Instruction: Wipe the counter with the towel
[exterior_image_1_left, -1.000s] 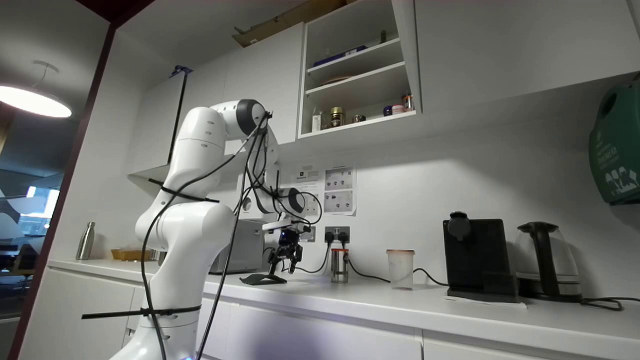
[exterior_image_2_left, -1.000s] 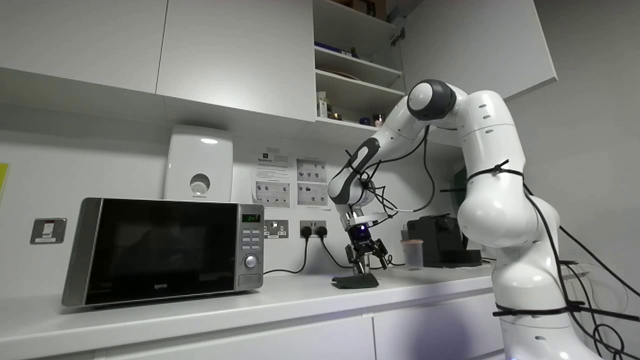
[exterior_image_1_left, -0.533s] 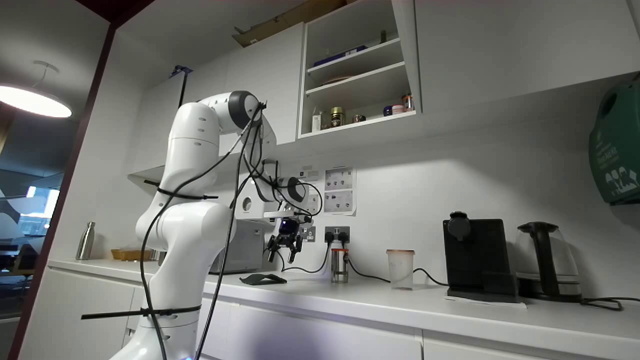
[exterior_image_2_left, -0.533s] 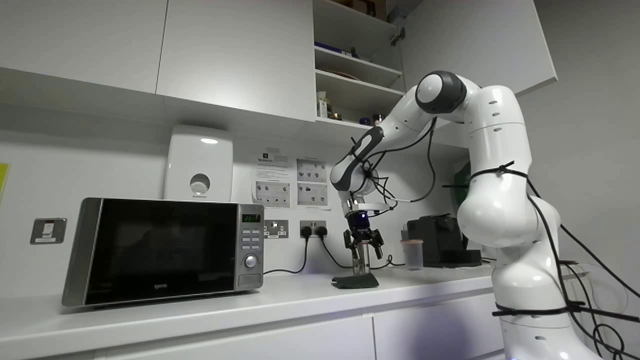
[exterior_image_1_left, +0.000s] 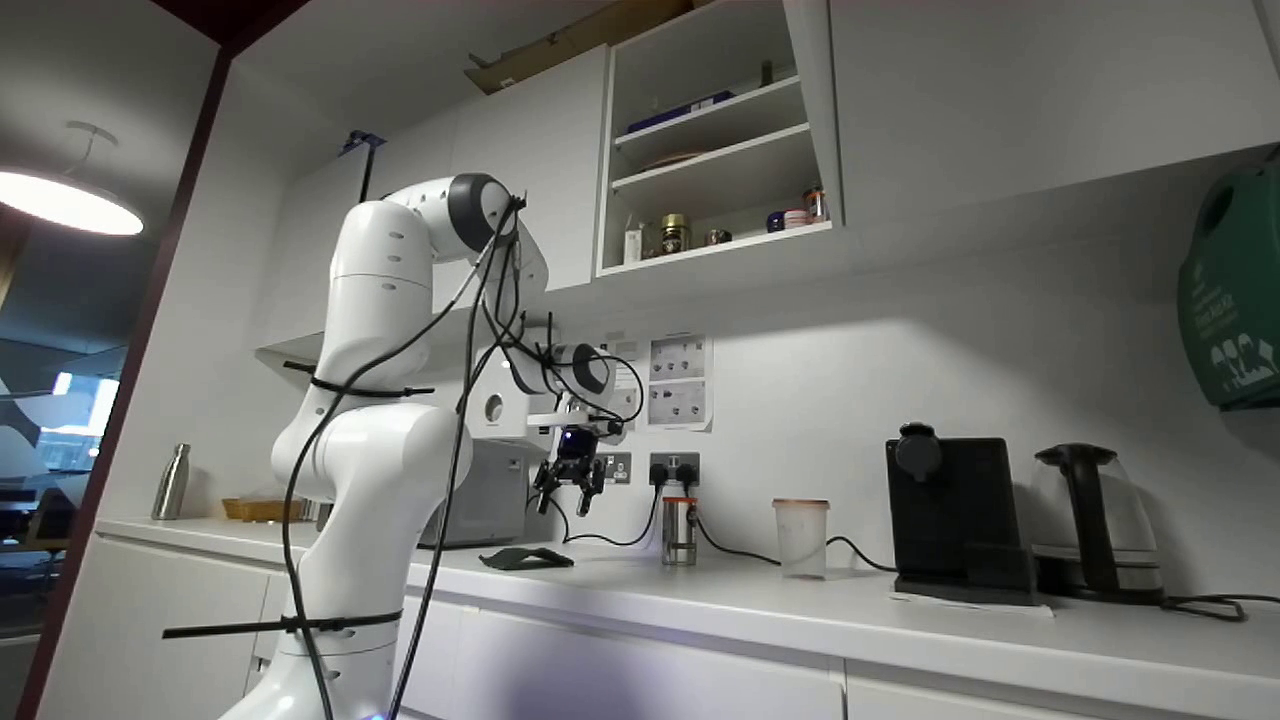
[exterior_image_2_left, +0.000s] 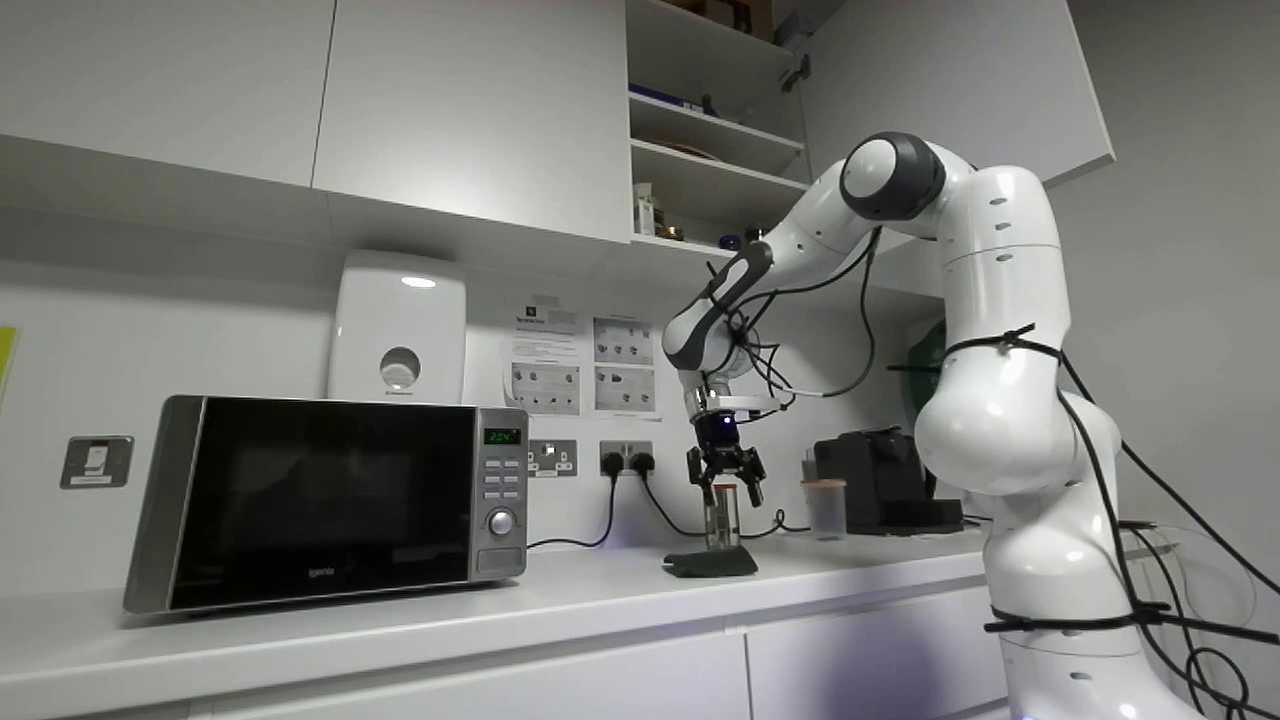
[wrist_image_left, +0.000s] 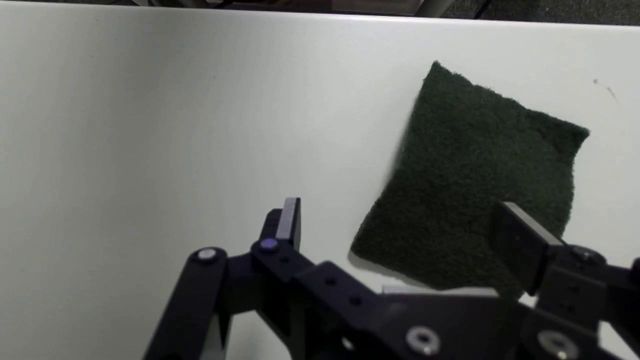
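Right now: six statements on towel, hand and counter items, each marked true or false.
1. The towel lies on the counter. True.
2. The towel is rolled up. False: it lies loosely spread.
3. The hand is open. True.
4. In an exterior view, the translucent tub stands between the red-lidded jar and the coffee machine. True.
5. The hand touches the towel. False: a gap shows in both exterior views.
6. The coffee machine is white. False: it is black.
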